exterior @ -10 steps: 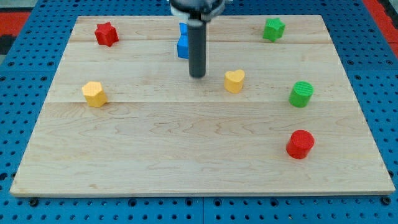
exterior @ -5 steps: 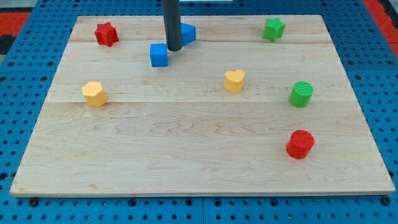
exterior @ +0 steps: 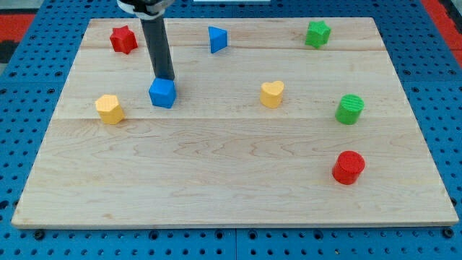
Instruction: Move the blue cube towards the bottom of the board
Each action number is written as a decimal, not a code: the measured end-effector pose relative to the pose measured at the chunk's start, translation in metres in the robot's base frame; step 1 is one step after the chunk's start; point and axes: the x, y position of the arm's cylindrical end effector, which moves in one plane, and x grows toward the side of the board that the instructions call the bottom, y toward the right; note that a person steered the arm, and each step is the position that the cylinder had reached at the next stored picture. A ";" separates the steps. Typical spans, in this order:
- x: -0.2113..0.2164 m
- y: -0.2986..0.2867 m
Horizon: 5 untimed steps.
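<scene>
The blue cube (exterior: 162, 93) sits on the wooden board (exterior: 231, 159), left of centre in the upper half. My tip (exterior: 165, 77) is right at the cube's upper edge, touching or nearly touching it. The dark rod rises from there toward the view's top. A blue triangular block (exterior: 216, 39) lies near the top edge, right of the rod.
A red star block (exterior: 123, 39) is at the top left. A yellow block (exterior: 109, 109) lies left of the cube. A yellow heart (exterior: 272, 94) is at centre right. Green blocks sit at the top right (exterior: 317, 33) and right (exterior: 349, 109). A red cylinder (exterior: 349, 167) is at the lower right.
The tip moved left and down the view, pushing the blue cube away from the blue triangular block, down and left toward the yellow block. The other blocks have not moved.
</scene>
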 end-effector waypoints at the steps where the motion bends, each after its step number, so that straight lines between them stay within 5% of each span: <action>1: 0.021 -0.012; 2: 0.032 -0.035; 4: 0.050 0.036; 5: 0.095 0.072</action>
